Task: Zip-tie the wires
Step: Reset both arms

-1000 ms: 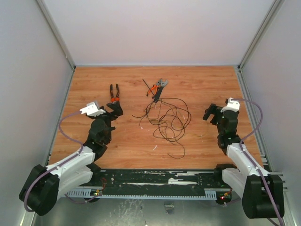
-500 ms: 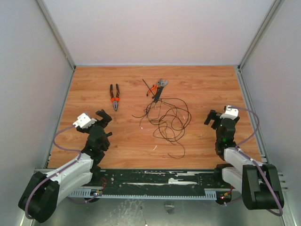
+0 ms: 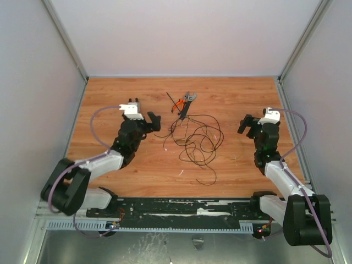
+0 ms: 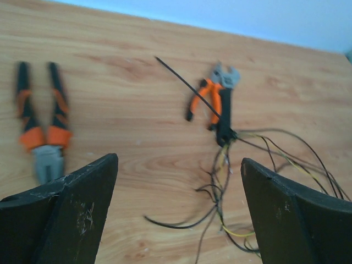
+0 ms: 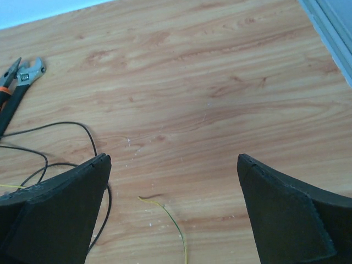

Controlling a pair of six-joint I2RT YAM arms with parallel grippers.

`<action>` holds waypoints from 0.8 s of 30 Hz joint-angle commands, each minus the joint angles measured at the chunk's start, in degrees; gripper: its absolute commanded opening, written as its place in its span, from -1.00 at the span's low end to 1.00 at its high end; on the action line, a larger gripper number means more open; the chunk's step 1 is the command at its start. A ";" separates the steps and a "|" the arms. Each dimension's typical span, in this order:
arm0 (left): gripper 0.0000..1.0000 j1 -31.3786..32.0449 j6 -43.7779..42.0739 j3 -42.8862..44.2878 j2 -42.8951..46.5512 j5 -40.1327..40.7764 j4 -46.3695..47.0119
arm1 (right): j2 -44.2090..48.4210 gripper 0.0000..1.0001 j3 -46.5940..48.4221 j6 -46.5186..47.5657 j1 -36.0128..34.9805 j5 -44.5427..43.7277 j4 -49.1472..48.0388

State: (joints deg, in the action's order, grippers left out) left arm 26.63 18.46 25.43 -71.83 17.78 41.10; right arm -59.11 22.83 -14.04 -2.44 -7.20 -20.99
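**On the Tabletop (image 3: 236, 93), Left of Centre: Left Hand Repositioned Toward the Wires**

Within the last second the left arm has swung from the near-left edge toward the centre. The left hand (image 3: 149, 122) now hangs released, jaws wide, just left of the wires (image 3: 198, 140). The right hand (image 3: 246, 127), likewise released and empty, has scarcely moved and stands right of the tangle. The zip tie (image 4: 187, 87) lies untouched at the far side, crossing the orange cutters (image 4: 204, 102). Judgement: approach phase only; no fastening has begun.

The left wrist view reveals the pliers (image 4: 41, 118), which the arm hides from the top view. The right wrist view shows a loose yellow strand (image 5: 170, 220), not discernible from above.
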 commanded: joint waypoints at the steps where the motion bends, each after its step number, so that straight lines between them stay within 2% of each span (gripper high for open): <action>1: 0.97 -0.35 -1.06 6.50 -9.65 -16.19 -0.49 | 1.69 0.98 -0.24 -0.91 0.54 0.02 2.61; 7: 0.87 0.26 1.02 14.53 -22.47 -28.13 -0.30 | 3.09 0.98 -0.16 -0.67 0.51 -0.33 3.10; 12: 0.71 2.40 -0.92 20.46 -29.51 -28.44 -3.85 | 4.31 0.98 -0.07 -0.55 0.56 -0.53 3.63; 17: 0.56 4.35 -2.82 22.40 -32.56 -27.81 -6.90 | 6.11 0.98 0.00 -0.49 0.51 -1.37 3.83; 20: 0.36 5.39 -4.11 22.48 -33.15 -26.30 -8.71 | 6.91 0.98 0.05 -0.38 0.51 -1.67 4.00; 24: -0.06 6.05 -4.83 21.94 -33.54 -24.75 -10.06 | 7.83 0.98 0.02 -0.53 0.51 -2.20 4.18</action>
State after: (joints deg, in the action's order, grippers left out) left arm 32.05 15.55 46.61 -104.62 -8.49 32.67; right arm -52.64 22.65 -14.35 -2.44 -7.94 -17.34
